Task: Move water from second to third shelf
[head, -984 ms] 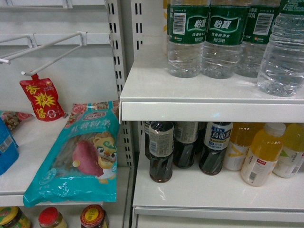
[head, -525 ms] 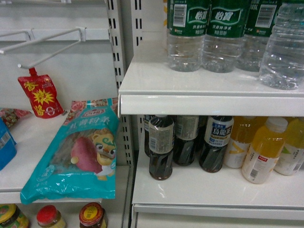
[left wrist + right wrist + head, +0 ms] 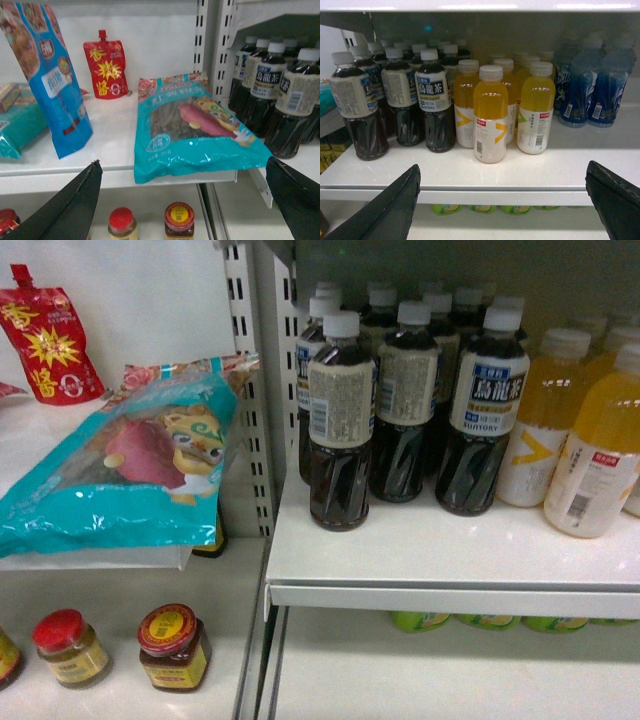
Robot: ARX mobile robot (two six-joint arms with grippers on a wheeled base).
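The water is out of view in every current frame. My left gripper (image 3: 183, 161) is open with nothing between its black fingers (image 3: 75, 205); it faces the edge of a white shelf (image 3: 115, 177) that carries snack bags. My right gripper (image 3: 503, 165) is also open and empty, level with the front edge of the drinks shelf (image 3: 500, 192). On that shelf stand dark tea bottles (image 3: 432, 107) with cream labels and yellow juice bottles (image 3: 491, 115). Neither gripper shows in the head view, which holds the same tea bottles (image 3: 340, 420) and juice bottles (image 3: 595, 455).
A teal snack bag (image 3: 195, 130) overhangs the left shelf, beside a blue bag (image 3: 55, 75) and a red pouch (image 3: 106, 65). Sauce jars (image 3: 172, 648) sit on the shelf below. Blue drink bottles (image 3: 592, 85) stand at the right. The lower parts of green containers show below the drinks shelf. A slotted upright (image 3: 255, 390) divides the bays.
The head view has dropped: the shelf with the water bottles has slid out at the top, and the tea and juice shelf now fills the middle, with a lower shelf showing beneath.
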